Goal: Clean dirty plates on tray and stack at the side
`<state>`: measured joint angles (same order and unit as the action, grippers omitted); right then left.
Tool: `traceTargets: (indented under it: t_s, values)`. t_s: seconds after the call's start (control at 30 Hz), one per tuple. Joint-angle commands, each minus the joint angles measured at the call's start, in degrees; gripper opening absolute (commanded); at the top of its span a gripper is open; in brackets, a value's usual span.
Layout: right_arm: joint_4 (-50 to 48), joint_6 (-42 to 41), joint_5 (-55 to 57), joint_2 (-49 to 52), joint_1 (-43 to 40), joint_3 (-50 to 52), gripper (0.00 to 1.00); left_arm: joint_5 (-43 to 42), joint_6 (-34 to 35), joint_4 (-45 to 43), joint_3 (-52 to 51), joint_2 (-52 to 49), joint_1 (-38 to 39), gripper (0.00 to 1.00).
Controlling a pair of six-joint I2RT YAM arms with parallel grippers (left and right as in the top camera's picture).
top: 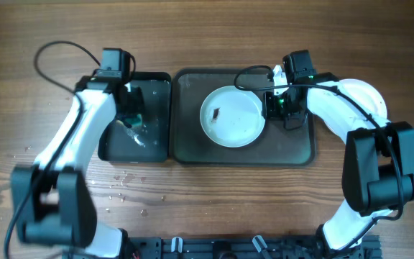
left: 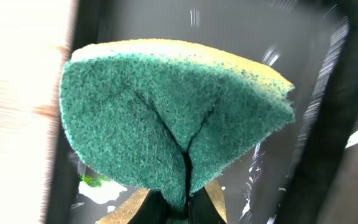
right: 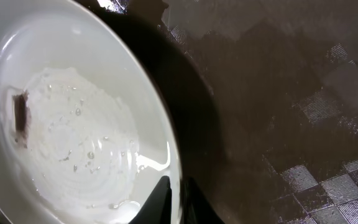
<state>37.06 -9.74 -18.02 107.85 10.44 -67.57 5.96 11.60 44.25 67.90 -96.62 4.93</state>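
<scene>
The wooden table [top: 214,208] carries two trays side by side toward its far edge, touching or nearly so. The large grey-green tray [top: 293,147] lies at the middle and the smaller black tray [top: 158,108] to its left. A white plate [top: 365,92] lies near the right edge, partly hidden. Water drops [top: 124,177] speckle the wood toward the near-left corner.

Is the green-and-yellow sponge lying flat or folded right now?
Folded. The left wrist view shows the green-and-yellow sponge creased down its middle, pinched shut in the left gripper's jaws.
</scene>
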Motion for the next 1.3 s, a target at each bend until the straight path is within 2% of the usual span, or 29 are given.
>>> traceTargets:
  t_s: [0.0, 0.2, 0.4, 0.67, 0.9, 1.13, 1.27]
  values:
    - [-0.1, 0.8, -1.3, 1.0, 0.2, 0.6, 0.09, 3.3, 0.9, -1.0, 2.3, 13.5, 0.0, 0.04]
    - [-0.1, 0.8, -1.4, 1.0, 0.2, 0.6, 0.05, 3.2, 1.3, -5.7, 2.3, 30.8, 0.1, 0.04]
    - [-0.2, 0.8, -1.1, 1.0, 0.2, 0.6, 0.04, 2.9, 2.1, -8.4, 2.3, 36.5, 0.1, 0.04]
    - [-0.5, 1.2, -1.2, 1.0, 0.2, 0.6, 0.04, 2.8, 2.1, -9.0, 2.3, 30.9, 0.1, 0.04]
    - [-0.6, 2.5, -1.9, 1.0, 0.3, 0.6, 0.04, -8.2, 0.6, -8.7, 2.3, 18.4, 0.1, 0.04]
    - [-1.0, 4.2, -3.1, 1.1, 1.6, 0.6, 0.04, -9.0, 0.5, -6.3, 2.3, 9.3, 0.1, 0.04]
    - [-1.1, 4.2, -3.1, 1.3, 1.7, 0.6, 0.04, -10.0, -2.2, -4.1, 2.3, 7.1, 0.1, 0.04]
